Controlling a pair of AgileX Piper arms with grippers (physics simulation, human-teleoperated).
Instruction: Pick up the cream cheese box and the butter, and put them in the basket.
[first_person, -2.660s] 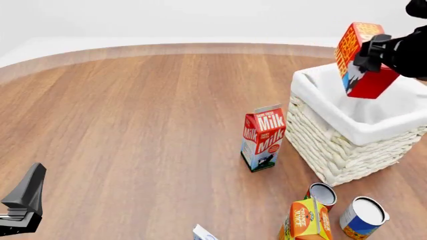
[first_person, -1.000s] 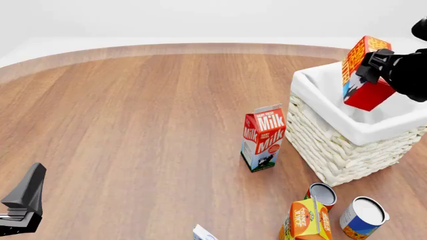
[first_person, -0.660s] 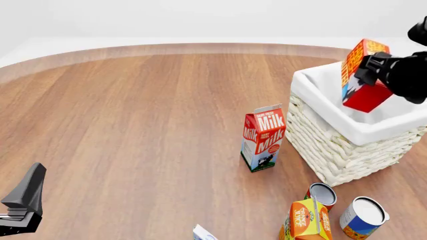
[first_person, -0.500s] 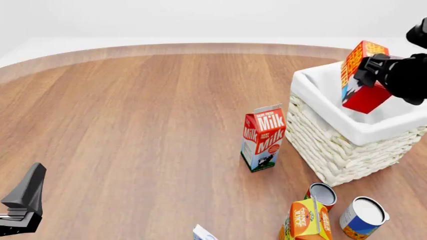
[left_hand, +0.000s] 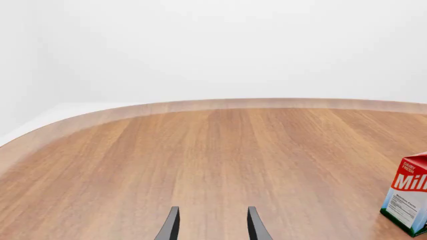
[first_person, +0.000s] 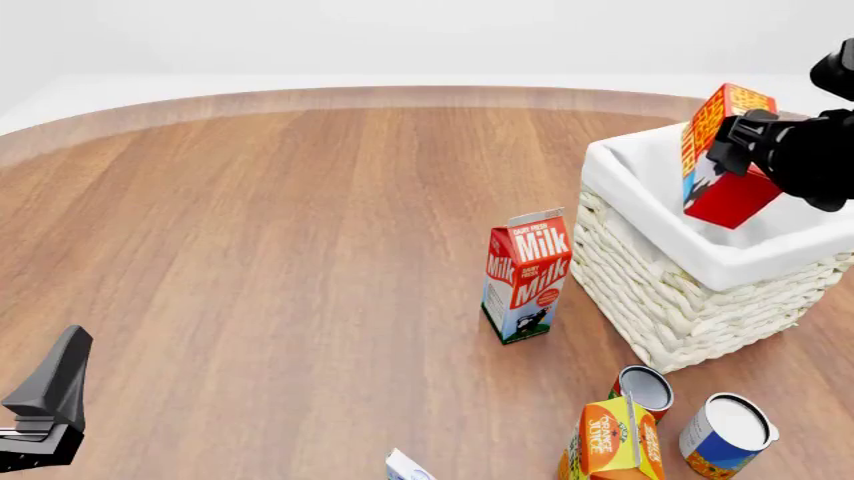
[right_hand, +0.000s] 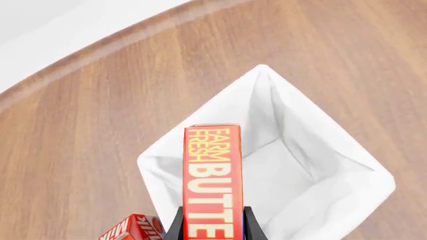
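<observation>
At the far left, the left tool (left_hand: 211, 225) sits low over bare wood, its two dark fingers parted with nothing between them; it looks parked there, well away from everything, probably waiting for its turn. Well to the right of it, near the middle of the near edge of the counter (first_person: 267, 250), a small white corner with pale blue print pokes into the front view: this seems to be the cream cheese box (first_person: 407, 467), mostly cut off by the frame and not yet picked up.

Toward the middle stands the milk carton (first_person: 526, 275), upright, just beside the basket's left wall but apart from it. It would crowd any approach to the basket from the left side, though not one from above.

Near the front right, an orange juice carton (first_person: 614, 440) and two cans (first_person: 645, 390) (first_person: 725, 434) cluster below the basket; they lie close to the cream cheese box and could be nudged when it is reached for.

The basket (first_person: 667, 300) sits at the right, its white liner folded over the rim and, in the right wrist view, nothing lying inside. The right tool (first_person: 754, 135) is closed on the butter (first_person: 721, 155), gripping its long narrow sides so the carton hangs tilted, lower end dipping toward the opening. Held this way, over the middle of the opening, it should clear the rim when released.
</observation>
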